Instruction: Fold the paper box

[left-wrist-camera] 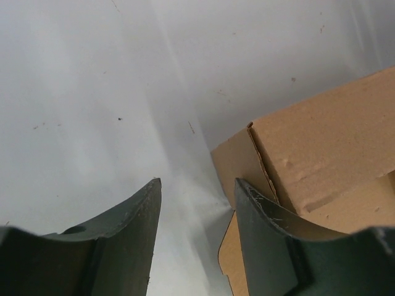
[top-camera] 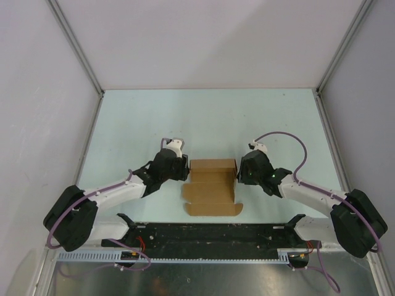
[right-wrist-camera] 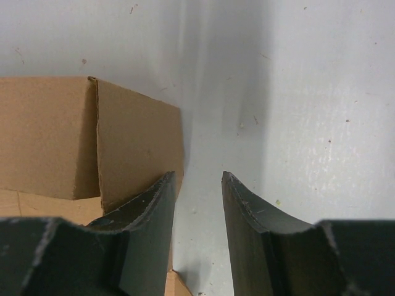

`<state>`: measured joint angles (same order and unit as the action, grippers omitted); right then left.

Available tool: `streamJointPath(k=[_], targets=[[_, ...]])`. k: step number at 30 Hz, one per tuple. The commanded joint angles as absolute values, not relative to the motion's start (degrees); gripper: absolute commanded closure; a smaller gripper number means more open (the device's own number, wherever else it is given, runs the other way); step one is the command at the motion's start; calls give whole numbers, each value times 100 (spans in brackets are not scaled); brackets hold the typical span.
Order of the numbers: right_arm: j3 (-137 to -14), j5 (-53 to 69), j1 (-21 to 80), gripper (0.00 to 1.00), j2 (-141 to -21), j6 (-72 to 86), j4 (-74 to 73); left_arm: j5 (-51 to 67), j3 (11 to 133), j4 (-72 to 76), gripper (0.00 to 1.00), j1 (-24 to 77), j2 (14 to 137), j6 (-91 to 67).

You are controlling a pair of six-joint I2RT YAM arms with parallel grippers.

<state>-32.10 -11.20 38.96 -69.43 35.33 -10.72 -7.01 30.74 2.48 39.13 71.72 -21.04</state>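
The left claw stands half-open, its 2 dark, curved, matte fingers holding nothing, just beside one end of the paper box. The right claw is likewise parted and empty at the opposite end. The box is plain brown corrugated cardboard with its flaps spread flat, lying near the desk's front edge on a pale, speckled surface.

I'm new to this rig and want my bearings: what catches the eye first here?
A plain brown cardboard paper box, half folded with flaps lying flat on its near side, sits near the front edge of the pale green table. The left gripper and right gripper flank its raised far part, one at each end, jaws open with nothing between them.
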Motion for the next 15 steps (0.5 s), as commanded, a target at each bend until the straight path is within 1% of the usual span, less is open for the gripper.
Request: streamJointPath(k=[1,4,7,15], targets=[[-3234,-1046,3946,57,-6856,3349,-818,-589,2997,457,44,3946,6996,-2241],[-3226,-757,3946,53,-6829,3086,-747,-589,2980,466,44,3937,6970,-2259],[-3226,-327,3946,52,-6820,2839,-668,-589,2980,466,45,3937,6987,-2259],[-3234,104,3946,49,-6733,2628,-738,-624,2988,475,45,3946,7005,-2241]])
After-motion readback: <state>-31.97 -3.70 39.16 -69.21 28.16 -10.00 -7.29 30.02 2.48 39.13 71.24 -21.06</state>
